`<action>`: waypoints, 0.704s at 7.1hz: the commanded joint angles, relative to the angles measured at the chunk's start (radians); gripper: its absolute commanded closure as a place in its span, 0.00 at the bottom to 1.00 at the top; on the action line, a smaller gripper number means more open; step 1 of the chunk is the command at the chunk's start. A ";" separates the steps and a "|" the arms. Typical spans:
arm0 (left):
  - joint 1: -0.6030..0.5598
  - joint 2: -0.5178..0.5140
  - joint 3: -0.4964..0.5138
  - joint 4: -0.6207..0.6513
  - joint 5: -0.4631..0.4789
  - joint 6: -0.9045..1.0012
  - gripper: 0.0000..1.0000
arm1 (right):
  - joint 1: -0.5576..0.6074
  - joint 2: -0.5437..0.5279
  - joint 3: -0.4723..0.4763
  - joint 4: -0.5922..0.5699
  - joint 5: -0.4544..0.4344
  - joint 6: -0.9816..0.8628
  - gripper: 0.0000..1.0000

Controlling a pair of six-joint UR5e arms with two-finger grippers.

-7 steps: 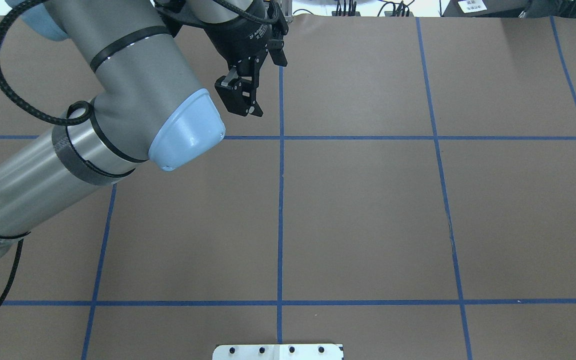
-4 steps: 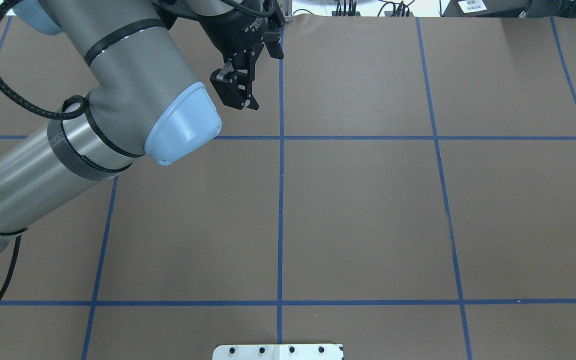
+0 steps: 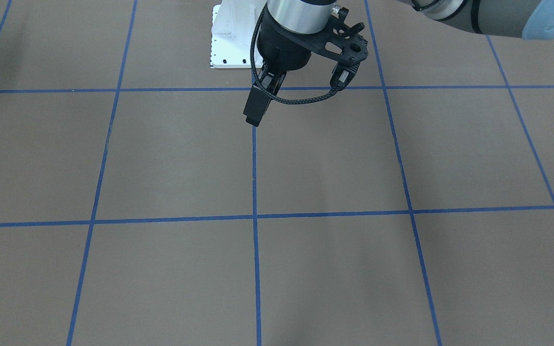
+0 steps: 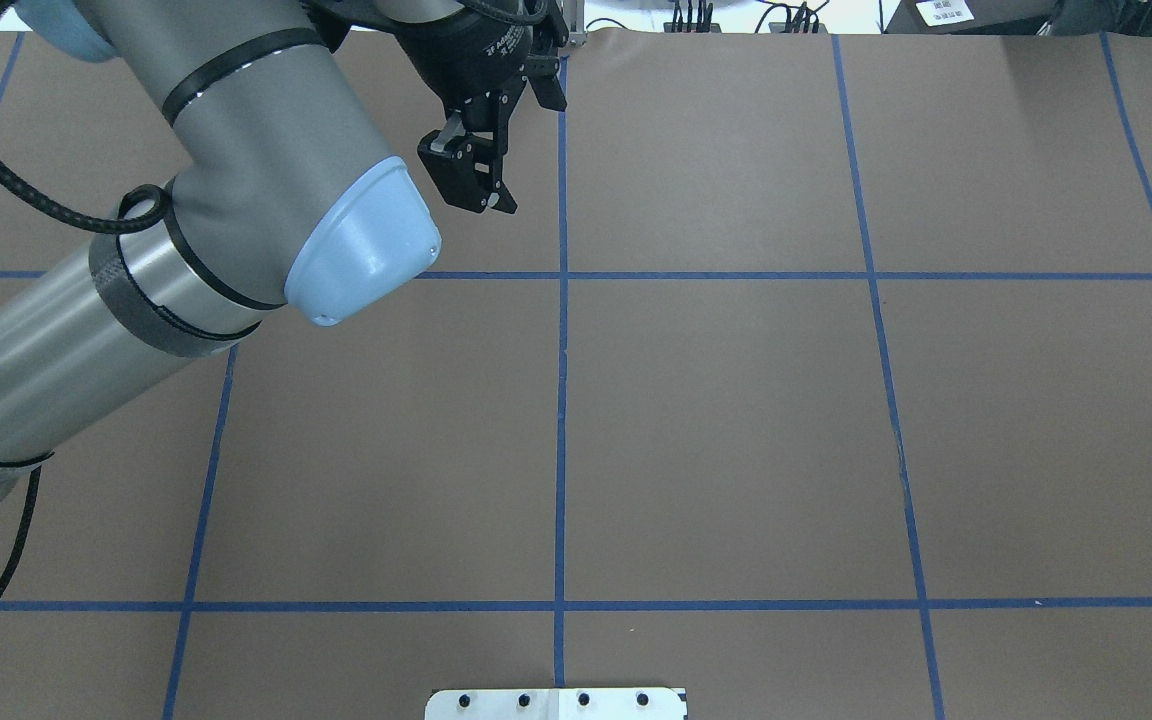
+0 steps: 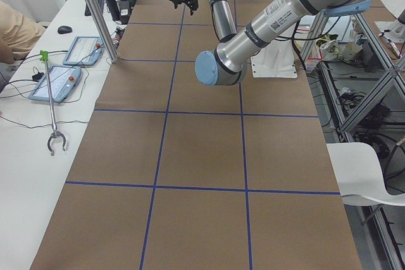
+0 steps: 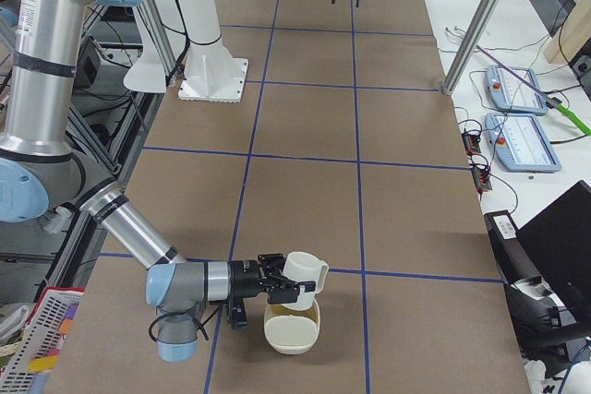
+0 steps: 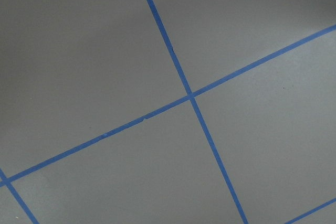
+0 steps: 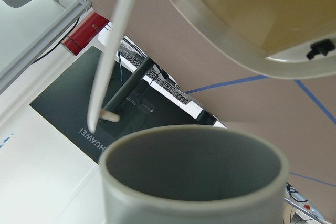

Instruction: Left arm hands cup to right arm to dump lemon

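The off-white cup (image 6: pixel 306 280) is held tilted in the air at my right gripper (image 6: pixel 284 283), just over a cream bowl (image 6: pixel 293 329) near the table's right end. From that side view alone I cannot tell the jaw state. In the right wrist view the cup's greyish inside (image 8: pixel 194 166) looks empty and the bowl's rim (image 8: pixel 210 22) fills the top. I cannot make out the lemon in any view. My left gripper (image 4: pixel 474 187) is open and empty above the far middle of the table; it also shows in the front view (image 3: pixel 256 114).
The white robot base plate (image 4: pixel 556 703) sits at the near table edge. Teach pendants (image 6: pixel 522 117) and a laptop (image 6: pixel 554 246) lie on the side bench. A grabber tool (image 5: pixel 50 105) lies by the table's left end. A pink basket (image 6: pixel 28 348) stands beside the right arm.
My left gripper has hardly moved, still empty.
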 commanded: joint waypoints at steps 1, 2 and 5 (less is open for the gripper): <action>0.001 -0.001 0.000 0.000 0.000 0.000 0.00 | -0.002 -0.002 0.058 -0.003 0.035 -0.028 0.78; 0.001 0.001 0.000 0.000 0.002 0.000 0.00 | -0.002 -0.002 0.110 -0.026 0.093 -0.102 0.78; 0.004 0.002 0.000 -0.001 0.000 0.000 0.00 | -0.097 0.036 0.210 -0.128 0.104 -0.389 0.79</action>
